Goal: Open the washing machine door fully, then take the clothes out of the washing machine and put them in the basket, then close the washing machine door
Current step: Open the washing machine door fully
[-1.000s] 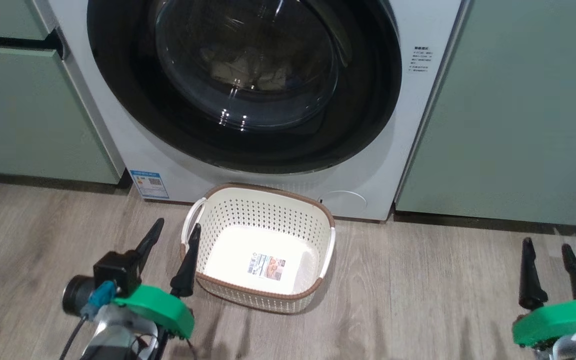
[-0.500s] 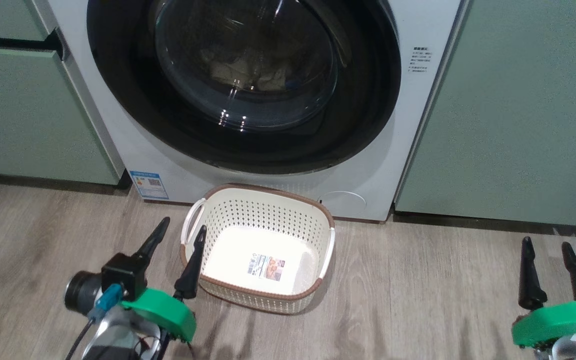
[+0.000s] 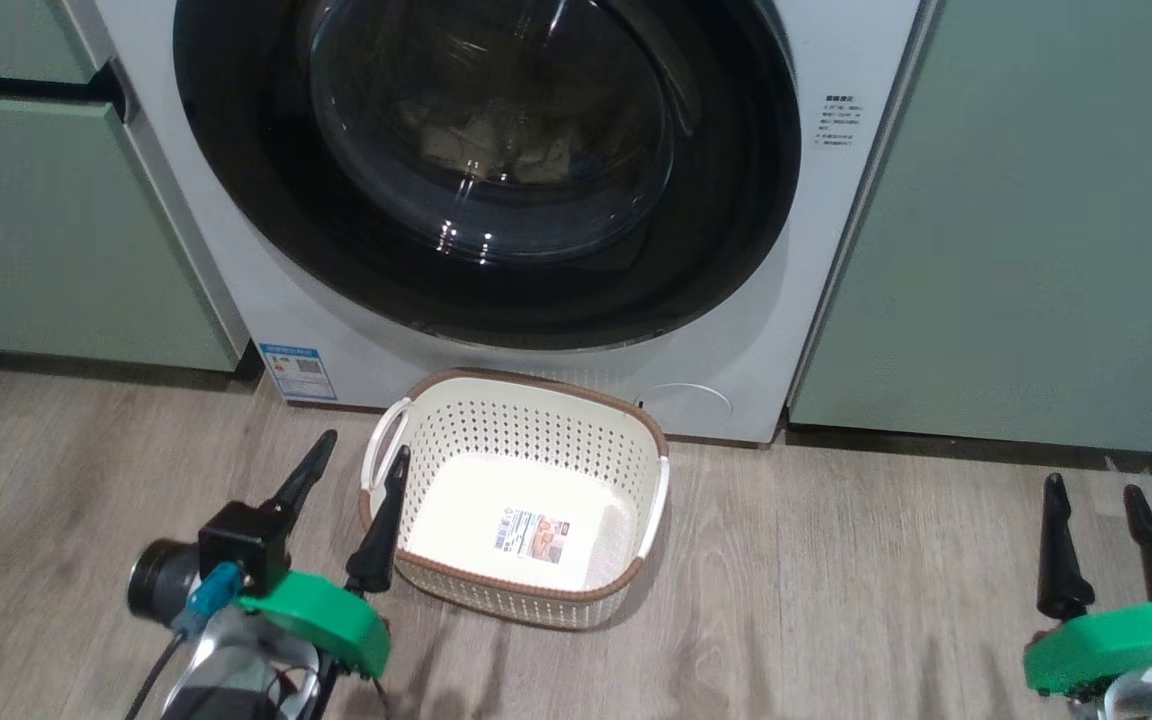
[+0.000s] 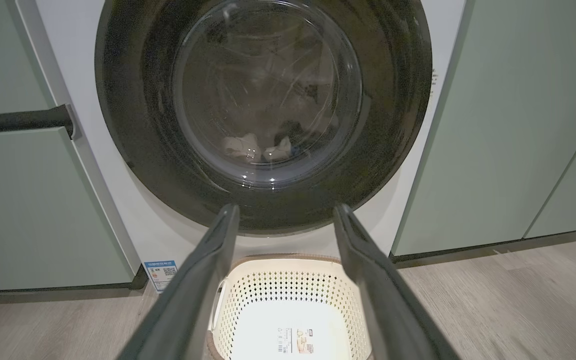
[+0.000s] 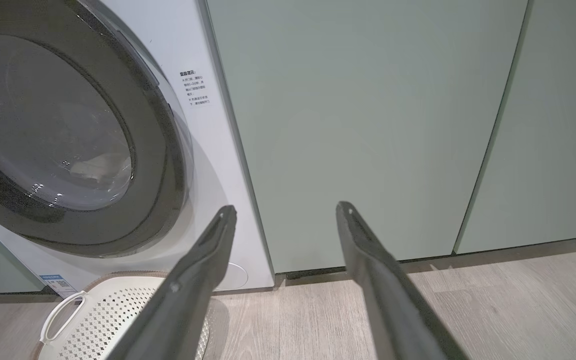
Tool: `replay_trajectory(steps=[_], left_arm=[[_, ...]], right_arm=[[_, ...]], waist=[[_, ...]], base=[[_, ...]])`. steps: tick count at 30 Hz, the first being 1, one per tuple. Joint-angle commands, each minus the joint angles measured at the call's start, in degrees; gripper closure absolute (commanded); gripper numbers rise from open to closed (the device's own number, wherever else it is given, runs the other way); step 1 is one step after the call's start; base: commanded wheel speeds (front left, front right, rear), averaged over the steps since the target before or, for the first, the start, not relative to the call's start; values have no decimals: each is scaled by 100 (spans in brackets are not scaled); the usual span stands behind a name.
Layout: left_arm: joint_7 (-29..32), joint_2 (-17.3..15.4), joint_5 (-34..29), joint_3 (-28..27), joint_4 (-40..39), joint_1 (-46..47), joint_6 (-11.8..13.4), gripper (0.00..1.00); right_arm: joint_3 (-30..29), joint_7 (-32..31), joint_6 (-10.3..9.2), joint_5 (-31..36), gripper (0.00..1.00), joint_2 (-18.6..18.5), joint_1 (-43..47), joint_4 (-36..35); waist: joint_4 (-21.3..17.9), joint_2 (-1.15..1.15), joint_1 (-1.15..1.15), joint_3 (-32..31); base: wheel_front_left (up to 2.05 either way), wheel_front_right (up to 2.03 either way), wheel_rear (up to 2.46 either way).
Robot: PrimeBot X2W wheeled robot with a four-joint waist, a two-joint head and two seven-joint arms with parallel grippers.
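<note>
Plainly, in the head view the white washing machine (image 3: 836, 250) takes up the upper middle of the frame between pale green cabinets (image 3: 1036, 200), and the washing machine door (image 3: 236, 200) sits shut against it. Pale clothes (image 3: 496, 140) show dimly behind the glass. The basket (image 3: 526, 392) stands on the wooden floor (image 3: 836, 580) just below the door, holding nothing but a label (image 3: 536, 535) on its base. At lower left the left gripper (image 3: 364, 445) has its fingers spread and grips nothing; one finger crosses the basket's left rim in the picture. At lower right the right gripper (image 3: 1092, 485) is likewise spread and empty, well apart from the basket.

In the left wrist view the parted fingers frame the door's lower rim, with the basket at bottom centre.

In the right wrist view the parted fingers point at a cabinet panel; the door lies at left and the basket at lower left.
</note>
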State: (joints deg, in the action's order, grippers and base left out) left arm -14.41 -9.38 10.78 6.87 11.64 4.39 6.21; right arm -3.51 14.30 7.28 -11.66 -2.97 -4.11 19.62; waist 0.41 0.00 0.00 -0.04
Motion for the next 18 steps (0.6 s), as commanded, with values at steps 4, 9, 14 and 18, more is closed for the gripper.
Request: replay_trajectory(steps=[4,9,14,18], left_arm=[[-59,-93,53,-232,-148,341,-2,0],[-59,-95,59,-228,-142,346,4,0],[-59,-95,66,-226,-150,343,9,0],[-59,-82,86,-229,-206,349,-16,0]], right_arm=[[119,70,21,-30,0,-11,-247,-167],[207,70,21,-12,100,-39,-244,-265],[222,70,21,-56,100,-68,-208,-315],[204,70,21,-148,100,-69,-199,-304]], waist=[[3,0,0,-5],[1,0,0,-3],[3,0,0,-4],[15,0,0,2]], base=[[0,0,0],[0,0,0],[0,0,0],[0,0,0]])
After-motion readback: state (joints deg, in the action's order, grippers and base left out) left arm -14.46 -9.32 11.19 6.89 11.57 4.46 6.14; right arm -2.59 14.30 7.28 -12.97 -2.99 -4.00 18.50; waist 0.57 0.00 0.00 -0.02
